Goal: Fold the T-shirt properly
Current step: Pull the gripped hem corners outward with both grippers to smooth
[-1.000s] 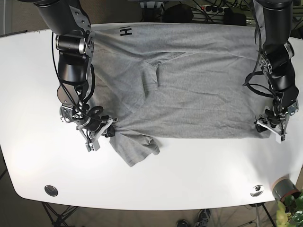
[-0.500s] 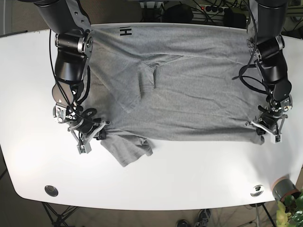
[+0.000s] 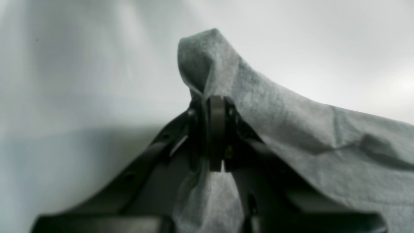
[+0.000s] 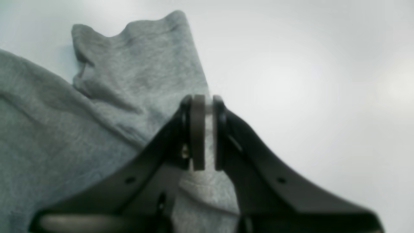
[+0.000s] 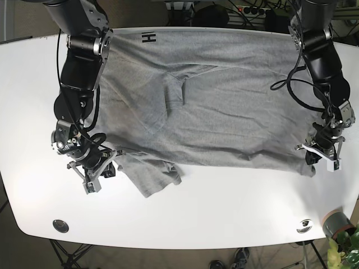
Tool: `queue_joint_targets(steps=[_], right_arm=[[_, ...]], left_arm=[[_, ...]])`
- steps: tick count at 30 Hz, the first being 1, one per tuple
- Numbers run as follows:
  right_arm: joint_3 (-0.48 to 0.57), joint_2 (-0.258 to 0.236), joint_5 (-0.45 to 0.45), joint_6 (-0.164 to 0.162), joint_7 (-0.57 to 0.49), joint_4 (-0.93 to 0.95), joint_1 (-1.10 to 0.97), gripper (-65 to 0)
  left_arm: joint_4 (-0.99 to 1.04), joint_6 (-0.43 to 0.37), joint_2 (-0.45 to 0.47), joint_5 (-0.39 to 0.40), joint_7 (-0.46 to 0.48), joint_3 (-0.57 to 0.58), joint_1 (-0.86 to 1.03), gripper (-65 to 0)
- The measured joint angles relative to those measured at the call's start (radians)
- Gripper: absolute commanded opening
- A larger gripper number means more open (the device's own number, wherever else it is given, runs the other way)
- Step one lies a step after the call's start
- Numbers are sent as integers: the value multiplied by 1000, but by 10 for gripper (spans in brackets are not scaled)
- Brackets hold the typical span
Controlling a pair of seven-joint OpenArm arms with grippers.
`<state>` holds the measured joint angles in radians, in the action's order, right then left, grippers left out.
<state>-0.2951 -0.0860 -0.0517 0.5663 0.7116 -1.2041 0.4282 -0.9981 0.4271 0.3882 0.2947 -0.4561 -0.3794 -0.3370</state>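
Across the white table (image 5: 224, 207) lies the grey T-shirt (image 5: 224, 112); left gripper (image 5: 322, 157) at four o'clock pinches its near edge, jaws closed on cloth, and right gripper at eight o'clock is empty; likely next, opening the right gripper to grip that edge.

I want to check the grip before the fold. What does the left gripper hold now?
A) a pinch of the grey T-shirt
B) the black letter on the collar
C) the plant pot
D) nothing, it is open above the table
A: in the left wrist view the left gripper is shut on a raised fold of the grey T-shirt.
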Motion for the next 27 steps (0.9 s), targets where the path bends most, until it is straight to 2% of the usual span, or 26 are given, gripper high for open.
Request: queue_joint_targets(steps=[3, 9, 11, 12, 17, 19, 24, 27], right_arm=[[1, 0, 4, 2, 1, -18, -9, -561], [1, 0, 5, -6, -16, 43, 6, -166], [1, 0, 8, -9, -72, 93, 18, -87], [1, 0, 10, -10, -97, 124, 21, -68], [3, -14, 6, -2, -173, 299, 72, -68], [2, -21, 8, -13, -188, 347, 87, -68], [2, -20, 12, -16, -197, 387, 85, -68], [2, -7, 14, -16, -238, 431, 92, -70]], left_arm=[[-16, 0, 1, 8, -1, 0, 14, -650], [-16, 0, 0, 6, -1, 0, 26, -650], [-16, 0, 0, 6, 0, 0, 25, -650], [-16, 0, 0, 5, -1, 0, 24, -650], [-16, 0, 0, 10, 0, 0, 38, -650], [-16, 0, 0, 10, -1, 0, 41, -650], [-16, 0, 0, 10, 0, 0, 38, -650], [-16, 0, 0, 10, 0, 0, 41, -650]])
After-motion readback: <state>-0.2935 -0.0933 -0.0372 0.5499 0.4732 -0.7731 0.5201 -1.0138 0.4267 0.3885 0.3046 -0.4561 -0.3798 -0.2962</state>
